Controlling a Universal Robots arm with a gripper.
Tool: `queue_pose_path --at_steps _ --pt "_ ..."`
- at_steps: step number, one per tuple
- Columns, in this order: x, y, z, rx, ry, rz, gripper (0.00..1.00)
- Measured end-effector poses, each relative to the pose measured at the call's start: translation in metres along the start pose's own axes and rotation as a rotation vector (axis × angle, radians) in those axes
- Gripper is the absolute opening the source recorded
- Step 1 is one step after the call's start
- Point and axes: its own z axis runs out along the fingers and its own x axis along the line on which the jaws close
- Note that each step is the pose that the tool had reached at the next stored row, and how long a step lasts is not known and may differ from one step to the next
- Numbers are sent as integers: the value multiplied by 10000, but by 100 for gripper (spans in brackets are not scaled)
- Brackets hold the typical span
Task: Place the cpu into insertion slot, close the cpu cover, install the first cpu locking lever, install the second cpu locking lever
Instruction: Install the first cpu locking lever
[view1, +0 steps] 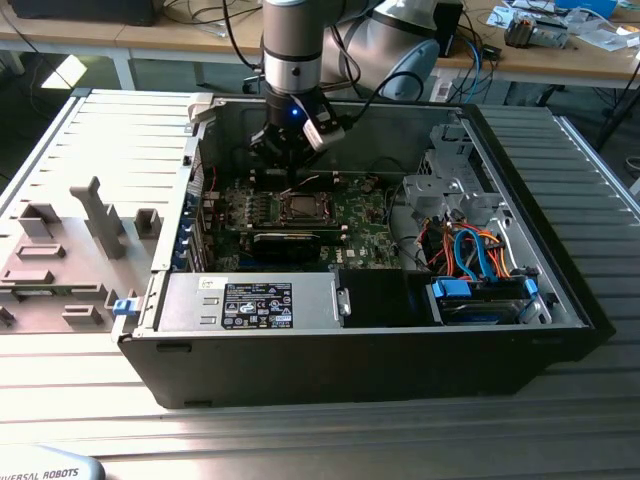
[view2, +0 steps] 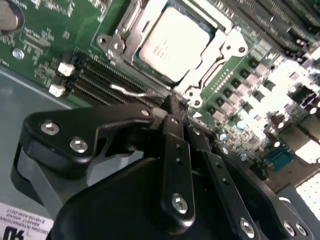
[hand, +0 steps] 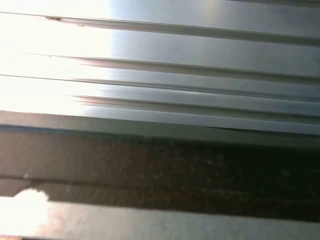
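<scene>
The cpu (view2: 172, 42) lies flat in the insertion slot (view2: 114, 44), its silvery top showing through the window of the cpu cover (view2: 227, 50), which lies down over it. A thin wire locking lever (view2: 131, 91) runs beside the socket up to my gripper (view2: 172, 102). The black fingers are shut, tips together at the lever's end; I cannot tell whether the wire is between them. In the exterior view the gripper (view1: 290, 172) hangs just behind the cpu (view1: 300, 207), inside the open computer case.
Long black memory slots (view2: 102, 80) lie beside the lever. A black card (view1: 287, 242) sits in front of the socket, the power supply (view1: 250, 300) nearer still. Drive bays with blue and orange cables (view1: 480, 262) fill the exterior view's right. Case walls surround the board.
</scene>
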Motion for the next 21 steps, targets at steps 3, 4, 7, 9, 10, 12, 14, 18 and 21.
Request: queue_pose_path --at_steps 3,4,7,9,10,12,14,18,21 --pt "-1 0 10 -62 -3 -1 11" --pt "-1 1 13 -96 -7 0 11" --pt "-3 -7 22 -250 -19 1 11" --pt "-3 -17 28 -313 -24 1 11" --pt "-4 -20 31 -324 -27 1 11" --pt "-6 -24 35 -324 -26 1 11" --pt "-21 -25 40 -322 -23 1 11" --pt "-103 -32 63 -324 -21 2 11" --pt "-139 -34 74 -324 -19 1 11"
